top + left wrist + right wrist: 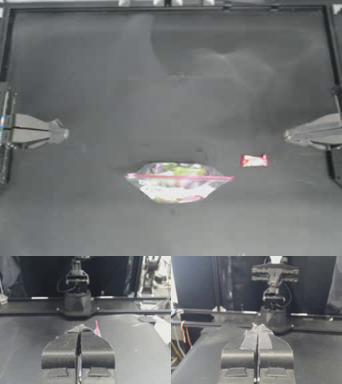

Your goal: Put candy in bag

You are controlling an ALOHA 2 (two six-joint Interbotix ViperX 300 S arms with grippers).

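The bag [177,182], a clear pouch with a pink-red seal strip and multicoloured contents, lies flat on the dark table slightly below the middle. A small red-and-white candy [254,160] rests just up and to the right of it, apart from the bag. My left gripper [61,133] is drawn back at the left edge, shut and holding nothing. At the right edge my right gripper [288,135] is parked too, shut and bare, with the candy a short way below it. In the left wrist view a thin pink strip of the bag [97,328] peeks past my shut jaws.
A raised frame rail [167,7] runs along the table's far edge. Each wrist view looks across the table at the other arm's base [77,303] [273,318]. Dark table surface [167,75] stretches between the two arms.
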